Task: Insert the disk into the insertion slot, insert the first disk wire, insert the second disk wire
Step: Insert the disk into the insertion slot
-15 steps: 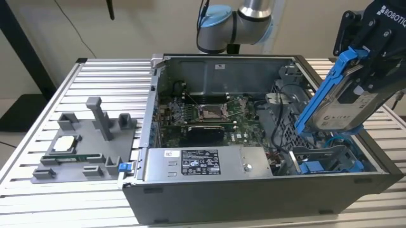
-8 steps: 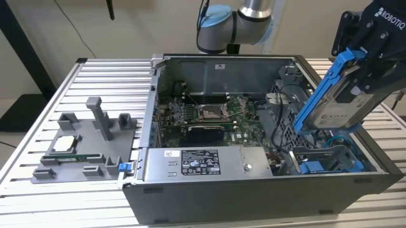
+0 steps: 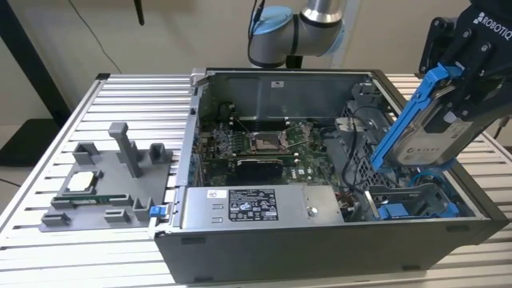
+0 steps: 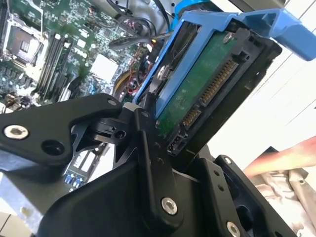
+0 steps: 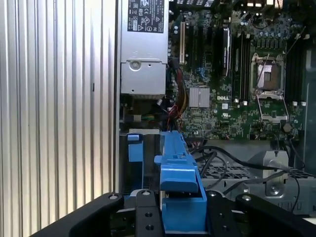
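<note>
The disk (image 3: 422, 129) is pinched tight between the fingers of the gripper (image 3: 460, 108) and is held up in the air, tipped, with its long side sloping down toward the slot (image 3: 416, 198), which is seen just below its low end.

Plain beige wall (image 3: 184, 36) behind — ribbed aluminium table (image 3: 48, 252) underneath
</note>
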Robot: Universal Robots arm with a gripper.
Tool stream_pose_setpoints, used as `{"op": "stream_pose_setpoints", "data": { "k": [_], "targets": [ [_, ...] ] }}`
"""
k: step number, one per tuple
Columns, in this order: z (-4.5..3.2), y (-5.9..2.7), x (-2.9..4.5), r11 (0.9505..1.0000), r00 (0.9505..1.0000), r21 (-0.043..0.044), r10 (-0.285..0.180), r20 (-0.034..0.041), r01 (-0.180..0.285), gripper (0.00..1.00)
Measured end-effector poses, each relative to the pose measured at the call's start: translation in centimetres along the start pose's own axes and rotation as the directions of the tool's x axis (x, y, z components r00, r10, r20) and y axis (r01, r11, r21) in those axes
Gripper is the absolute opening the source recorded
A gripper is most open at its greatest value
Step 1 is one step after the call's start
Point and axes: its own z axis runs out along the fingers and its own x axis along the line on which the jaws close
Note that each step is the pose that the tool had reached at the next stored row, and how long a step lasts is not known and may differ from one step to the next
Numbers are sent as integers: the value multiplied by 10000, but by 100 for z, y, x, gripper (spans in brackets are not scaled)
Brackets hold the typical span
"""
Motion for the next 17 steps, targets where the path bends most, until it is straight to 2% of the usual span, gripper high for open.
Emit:
{"op": "stream_pose_setpoints", "data": {
  "k": [2,3,6,8,11,17],
  "targets": [
    [6,1,2,10000,9998,22,7,-177,-6,0],
    [12,1,2,10000,9997,37,8,-243,-8,0],
    [40,0,4,10000,9992,70,12,-388,-10,0],
    [69,-2,6,10000,9991,97,13,-423,-9,0],
    [115,-3,8,9999,9991,149,13,-430,-6,0],
    [125,-3,9,9999,9991,151,13,-429,-6,0]
  ]
}}
